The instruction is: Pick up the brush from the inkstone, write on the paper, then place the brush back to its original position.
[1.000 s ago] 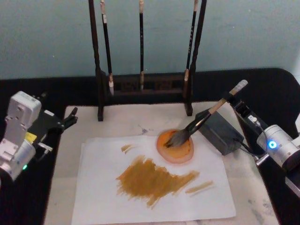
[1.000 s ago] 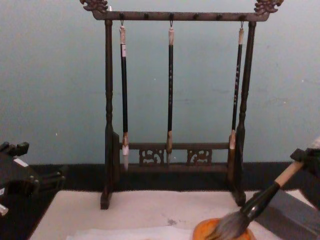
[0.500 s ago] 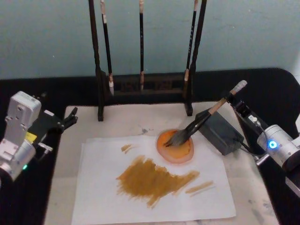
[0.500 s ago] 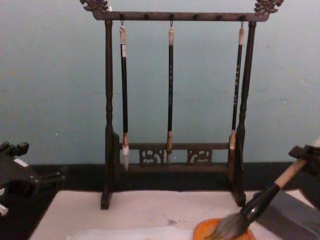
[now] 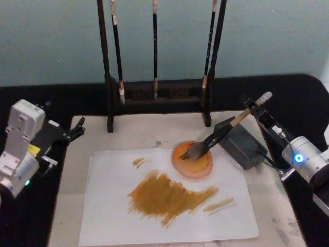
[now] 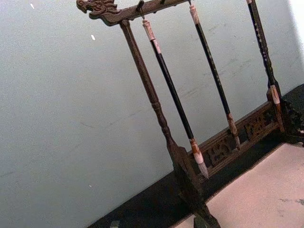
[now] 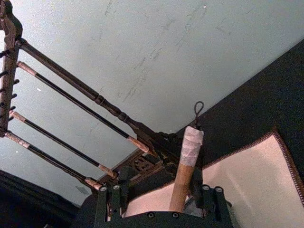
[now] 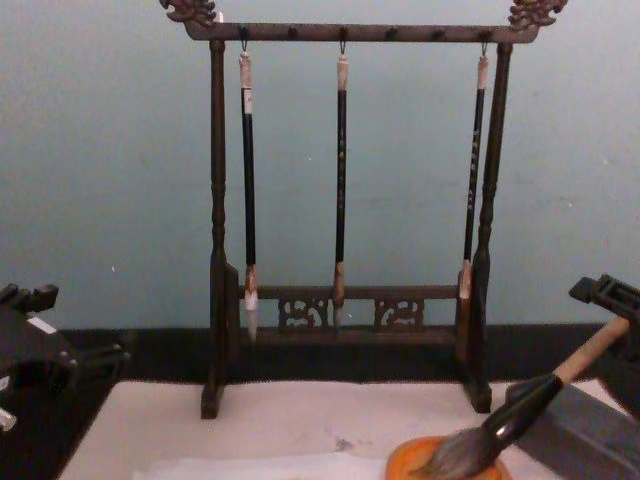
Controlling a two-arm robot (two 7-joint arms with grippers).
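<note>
The left end effector [image 5: 78,129] is seen parked at the left edge of the cream felt mat [image 5: 139,135] on the black surface [image 5: 293,87], well apart from the work. It is spread open. Behind the mat, three thin black brushes [image 8: 341,180] are hung on a dark wooden rack [image 8: 216,250]. The thin white sheet of paper [image 5: 113,206] is marked with broad ochre strokes [image 5: 164,198], so the writing is judged done and only the return is left. The small round orange inkstone [image 5: 194,171] is set on the paper's far right corner. The large thick brush with grey-white hair, black ferrule and tan wooden handle [image 5: 223,131] is laid with its hair in that dish and its shaft propped on the dark grey rectangular block [image 5: 244,149] just beside it. Near the top of the handle, the right end effector [image 5: 255,109] is placed with its fingers [image 7: 108,204] apparently spread to either side, a gap being seen beside the wood in the right wrist view. Trouble is expected chiefly from the withdrawal. If the handle or its cord loop [image 7: 198,108] is caught by a finger, the brush may be dragged off the block, the light dish tipped or slid, and wet hair swept across the paper. A round handle on a narrow edge may also be rolled off by a slight knock.
</note>
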